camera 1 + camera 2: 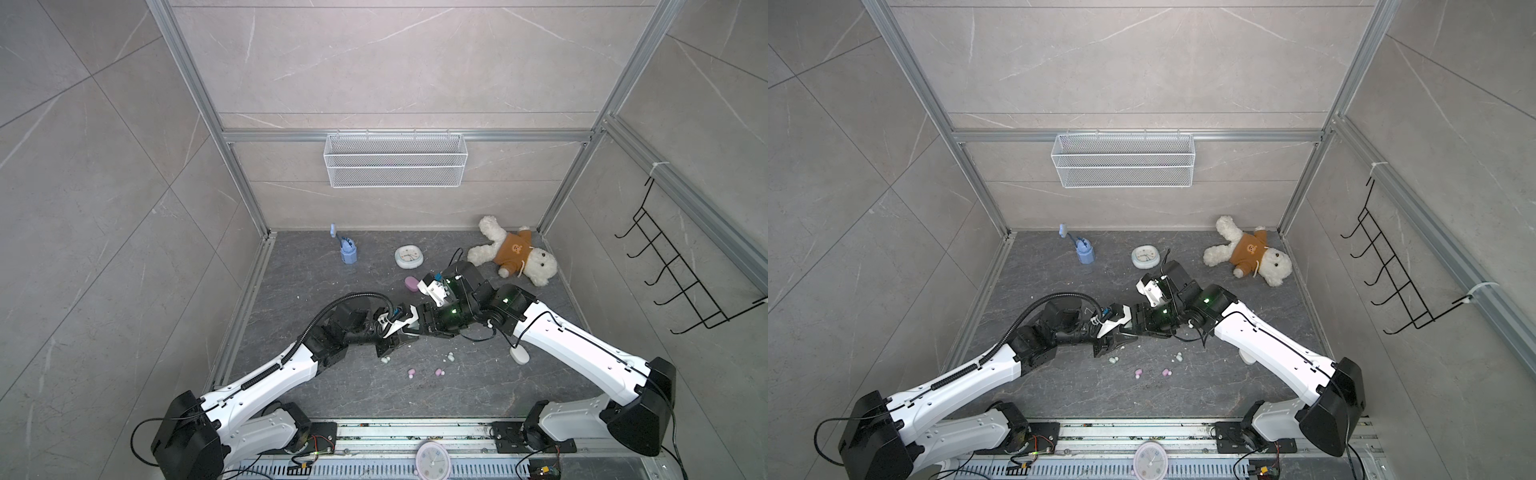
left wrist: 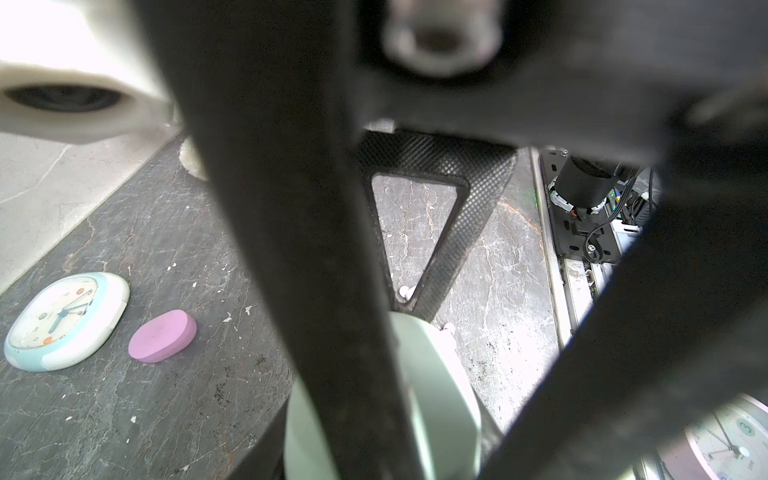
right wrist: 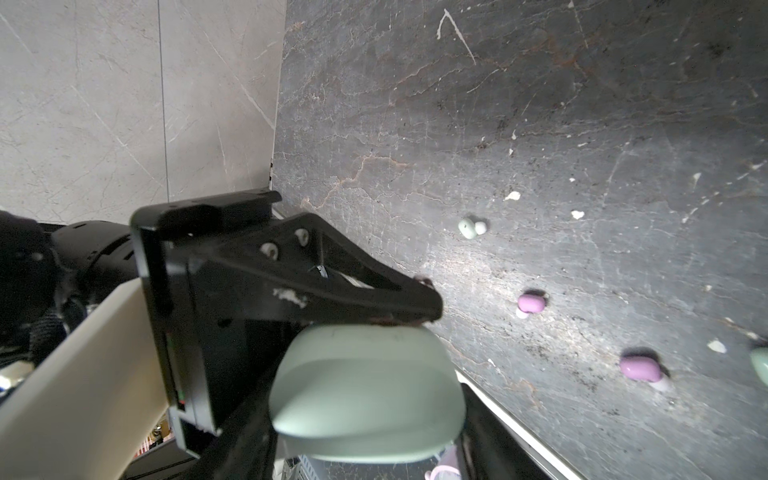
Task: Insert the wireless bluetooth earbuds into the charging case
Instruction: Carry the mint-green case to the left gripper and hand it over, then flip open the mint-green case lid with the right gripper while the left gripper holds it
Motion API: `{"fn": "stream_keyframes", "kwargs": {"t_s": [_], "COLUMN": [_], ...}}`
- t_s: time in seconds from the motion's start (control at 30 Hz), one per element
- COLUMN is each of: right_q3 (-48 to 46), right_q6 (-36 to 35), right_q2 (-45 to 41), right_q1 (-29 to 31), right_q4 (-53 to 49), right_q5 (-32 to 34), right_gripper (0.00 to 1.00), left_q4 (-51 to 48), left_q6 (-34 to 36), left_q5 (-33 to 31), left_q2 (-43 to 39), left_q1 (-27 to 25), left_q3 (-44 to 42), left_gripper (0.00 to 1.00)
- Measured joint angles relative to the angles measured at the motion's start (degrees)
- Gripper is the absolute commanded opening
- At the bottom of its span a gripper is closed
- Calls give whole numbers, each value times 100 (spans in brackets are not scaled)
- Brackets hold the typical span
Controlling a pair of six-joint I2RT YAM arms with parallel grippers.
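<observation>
A mint-green charging case (image 3: 365, 395) hangs above the floor where the two grippers meet. My left gripper (image 1: 409, 338) is shut on the charging case (image 2: 436, 395), one of its black fingers (image 3: 353, 299) lying along the case's edge. The right gripper (image 1: 417, 328) has the same case between its jaws, but the frames leave its grip unclear. In both top views the arms hide the case. Loose earbuds lie on the dark floor below: a mint bud (image 1: 385, 359), a mint-and-white one (image 1: 450, 356), and pink buds (image 1: 411, 372) (image 1: 439, 372).
A pink oval case (image 1: 411, 283) lies beyond the grippers. A white one (image 1: 519, 355) shows under the right arm. Further back are a small clock (image 1: 409, 256), a blue toy (image 1: 348, 251) and a teddy bear (image 1: 511, 251). A wire basket (image 1: 392, 160) hangs on the back wall.
</observation>
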Motion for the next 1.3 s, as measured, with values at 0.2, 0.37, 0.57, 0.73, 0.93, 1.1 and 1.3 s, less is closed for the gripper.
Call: {"fn": "stream_keyframes", "kwargs": {"t_s": [0.2, 0.37, 0.57, 0.73, 0.93, 1.1, 1.3], "right_q3": [-22, -48, -107, -105, 240, 662, 852], "right_q6": [52, 61, 57, -127, -1128, -2129, -3112], "right_q2": [-155, -343, -673, -977, -1285, -1523, -1521], "right_q1": [-2, -2, -22, -168, -214, 140, 743], "right_q4": [-7, -57, -188, -627, -1333, -1449, -1434], "right_q5": [92, 216, 376, 592, 957, 1261, 1696], "right_gripper": [84, 91, 97, 100, 100, 100, 100], "left_q4": [61, 114, 122, 170, 595, 1071, 1598], "left_q6": [-33, -140, -350, -664, -1340, -1937, -2393], "left_q5": [105, 120, 122, 186, 658, 1233, 1784], "left_q2": [-15, -33, -37, -105, -337, -374, -267], "left_q1": [-7, -11, -11, -13, -26, -26, -26], "left_q3": [7, 9, 9, -15, -74, -76, -76], "left_gripper": [36, 36, 35, 34, 34, 33, 32]}}
